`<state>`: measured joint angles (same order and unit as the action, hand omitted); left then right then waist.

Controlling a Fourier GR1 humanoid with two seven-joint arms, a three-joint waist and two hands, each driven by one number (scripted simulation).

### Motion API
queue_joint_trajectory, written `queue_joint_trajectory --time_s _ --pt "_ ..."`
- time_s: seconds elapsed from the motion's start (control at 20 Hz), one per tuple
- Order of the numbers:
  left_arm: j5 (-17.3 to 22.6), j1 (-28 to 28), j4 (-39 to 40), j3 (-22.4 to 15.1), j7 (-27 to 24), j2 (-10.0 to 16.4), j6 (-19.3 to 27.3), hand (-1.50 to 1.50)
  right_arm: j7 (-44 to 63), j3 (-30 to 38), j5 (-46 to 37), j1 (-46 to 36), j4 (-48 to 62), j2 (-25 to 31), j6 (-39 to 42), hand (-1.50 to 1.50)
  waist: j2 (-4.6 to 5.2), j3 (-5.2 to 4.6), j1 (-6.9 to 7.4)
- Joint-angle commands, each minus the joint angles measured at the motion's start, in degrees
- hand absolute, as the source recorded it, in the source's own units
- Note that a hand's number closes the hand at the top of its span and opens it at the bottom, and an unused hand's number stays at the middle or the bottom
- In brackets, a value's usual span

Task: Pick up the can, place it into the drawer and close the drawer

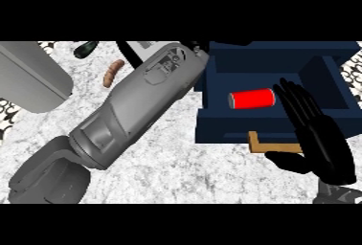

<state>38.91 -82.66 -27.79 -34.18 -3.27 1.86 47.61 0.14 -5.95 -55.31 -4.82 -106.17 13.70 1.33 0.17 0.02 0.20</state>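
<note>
A red can (252,99) lies on its side inside the open dark blue drawer (230,130). My right hand (318,131) stands just right of the can with straight fingers, open, the fingertips (290,91) level with the can and over the drawer's right part. Whether it touches the can I cannot tell. A tan handle (260,146) sticks out from the drawer's front, near the thumb. My left forearm (134,105) crosses the counter from the lower left up to the drawer's far left corner. Of the left hand (195,45) only a dark bit shows at the top.
A brown sausage (111,73) lies on the marble counter (176,172) left of the forearm. A dark bottle (85,48) sits at the top left, and a grey box-like unit (32,76) fills the left side.
</note>
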Motion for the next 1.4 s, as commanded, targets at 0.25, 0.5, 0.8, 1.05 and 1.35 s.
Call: queue_joint_trajectory --time_s 0.25,0.5,0.8,1.05,1.35 --pt "-3.66 4.93 -8.90 -0.89 6.17 7.57 -2.02 -1.50 -4.17 3.88 -3.85 -9.52 22.70 -3.74 -12.70 -1.50 -0.21 0.03 1.30" --pt "-5.27 9.34 -18.70 -2.22 10.14 11.37 0.70 -1.50 -6.86 5.58 -5.83 -11.90 32.74 -3.76 -18.38 -1.50 -0.57 0.02 2.55" --pt "-6.29 11.08 -24.13 -2.67 14.62 16.46 -1.34 -1.50 -5.27 5.40 -11.04 -18.21 42.22 -5.75 -22.52 -1.50 -0.30 0.03 2.67" --pt "-5.92 14.16 -27.90 -1.86 16.31 20.28 -2.97 -1.50 -5.51 9.35 -12.68 -24.98 51.53 -4.11 -27.27 -1.50 0.16 0.06 3.60" --pt "-7.40 19.64 -35.16 -2.48 18.26 22.36 -1.21 -1.50 -6.54 13.04 -12.61 -35.18 63.96 -4.30 -33.72 -1.50 0.18 0.08 4.05"
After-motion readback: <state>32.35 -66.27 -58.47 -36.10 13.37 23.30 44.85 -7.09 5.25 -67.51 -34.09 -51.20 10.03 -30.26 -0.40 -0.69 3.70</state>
